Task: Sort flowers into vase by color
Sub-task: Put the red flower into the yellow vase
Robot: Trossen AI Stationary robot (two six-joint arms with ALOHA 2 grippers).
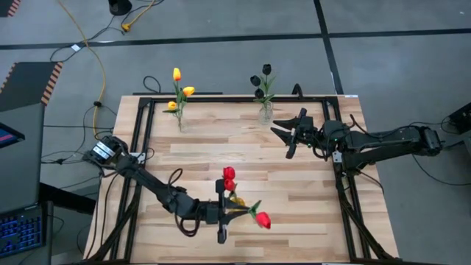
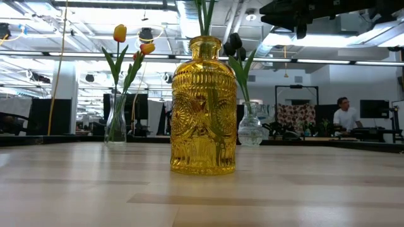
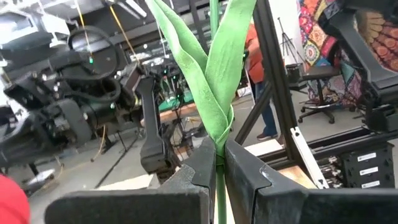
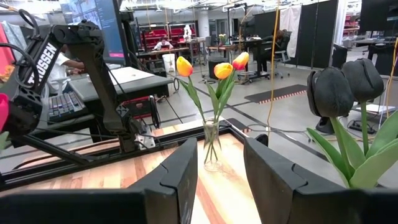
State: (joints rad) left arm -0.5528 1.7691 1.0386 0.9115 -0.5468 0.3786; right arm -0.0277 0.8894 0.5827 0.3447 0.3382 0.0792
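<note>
Left gripper (image 1: pixel 234 213): I see its jaws clamped on a red tulip's (image 1: pixel 263 219) stem beside the yellow vase (image 2: pixel 204 106).
Right gripper (image 1: pixel 282 135): I read jaws apart, empty, near the black tulips (image 1: pixel 261 79).

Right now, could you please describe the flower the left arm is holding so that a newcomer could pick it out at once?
Start at the amber glass vase near the table's front edge. Right beside it, the left end effector is shut on the stem of a red tulip. Unlike the other red tulips, it is held upright, not yet standing in the vase.
</note>
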